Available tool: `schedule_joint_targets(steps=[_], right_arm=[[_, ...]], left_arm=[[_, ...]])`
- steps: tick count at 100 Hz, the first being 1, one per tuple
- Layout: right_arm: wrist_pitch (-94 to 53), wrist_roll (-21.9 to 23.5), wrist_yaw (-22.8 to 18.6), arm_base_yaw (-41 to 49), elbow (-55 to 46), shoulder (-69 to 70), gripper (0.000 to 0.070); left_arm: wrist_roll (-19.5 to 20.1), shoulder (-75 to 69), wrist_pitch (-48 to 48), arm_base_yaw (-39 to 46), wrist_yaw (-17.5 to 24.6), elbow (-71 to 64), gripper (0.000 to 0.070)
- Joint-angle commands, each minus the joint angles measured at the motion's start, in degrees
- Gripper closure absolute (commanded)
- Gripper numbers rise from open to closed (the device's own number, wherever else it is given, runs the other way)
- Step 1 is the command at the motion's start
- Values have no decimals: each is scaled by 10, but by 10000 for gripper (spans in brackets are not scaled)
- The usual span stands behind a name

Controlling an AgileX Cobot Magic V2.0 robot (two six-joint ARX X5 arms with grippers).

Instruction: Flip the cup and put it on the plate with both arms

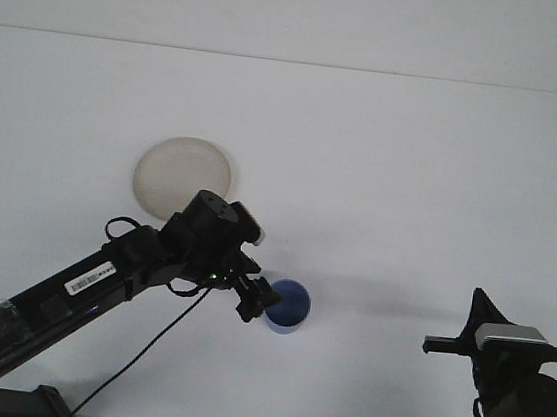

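At the near edge, the right gripper [434,344] sits low at the right corner on its dark arm, well apart from everything else; from this angle its opening cannot be read. The table [412,184] is a plain white surface filling most of the view, meeting a pale wall [381,19] along a straight line at the far side. Near the middle of the table stands the blue cup [286,306], upright with its open mouth pointing up, its long axis vertical, so only the rim and inside show. The left gripper [257,302] reaches in from the lower left and sits at the cup's left rim, appearing to touch it; its jaws look wide open, though they are dark and small. Farther back and left lies the round beige plate [182,178], flat on the table and apart from the cup.
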Motion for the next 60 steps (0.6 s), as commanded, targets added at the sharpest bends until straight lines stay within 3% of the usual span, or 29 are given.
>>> schedule_joint_targets(steps=[1,14,32,60], right_arm=[[3,8,0,0,5,1,700],[-3,8,0,0,5,1,700],[-7,8,0,0,5,1,700],[-7,8,0,0,5,1,700]], left_arm=[[3,15,16,-10,-14,11,184],[5,38,28,-16,-20,11,184],[5,71,29,-17,-60,11,184],[9,121,43,-24,-67,11,215]])
